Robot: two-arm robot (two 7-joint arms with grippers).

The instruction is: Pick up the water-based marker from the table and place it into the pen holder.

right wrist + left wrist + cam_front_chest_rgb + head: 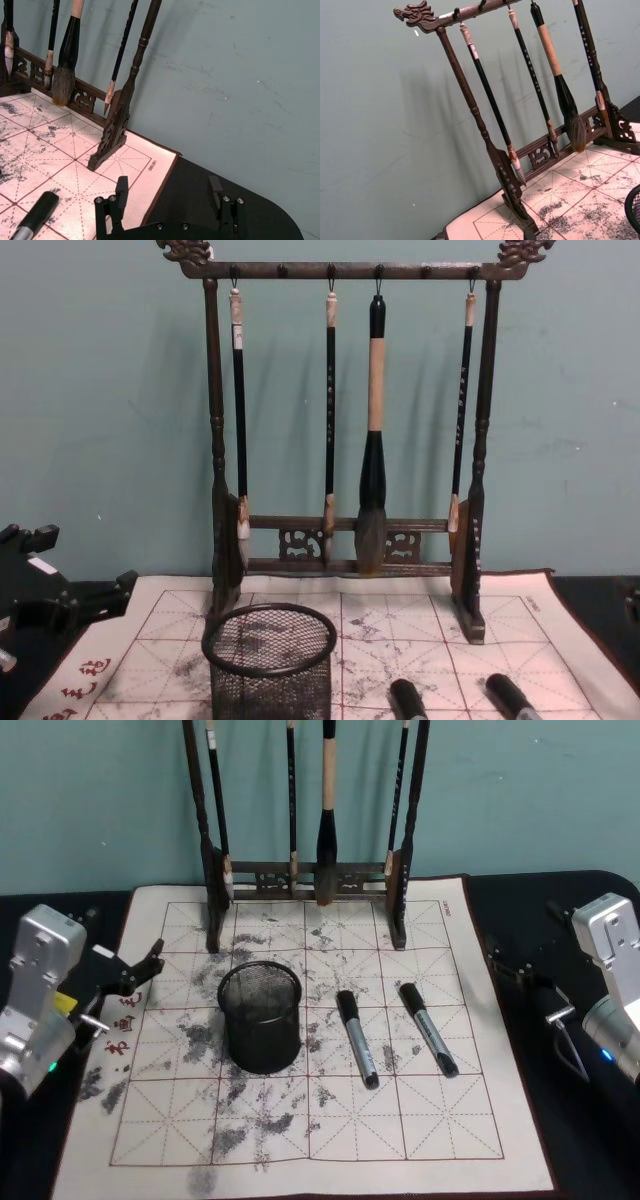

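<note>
The black-and-grey water-based marker lies ungrasped just right of the round black wire-mesh pen holder, so lower your empty, wide-spread right gripper onto it; left gripper idles spread, left of the holder.

Red printed characters on the gridded mat's left margin are too small to read.

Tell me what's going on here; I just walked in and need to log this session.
Nothing is being handled at this moment. The left gripper sits open at the left edge of the mat. The right gripper is open over the black table, to the right of the mat. Both are empty. The middle marker and the right-hand marker lie flat on the mat, to the right of the upright pen holder, which looks empty.
</note>
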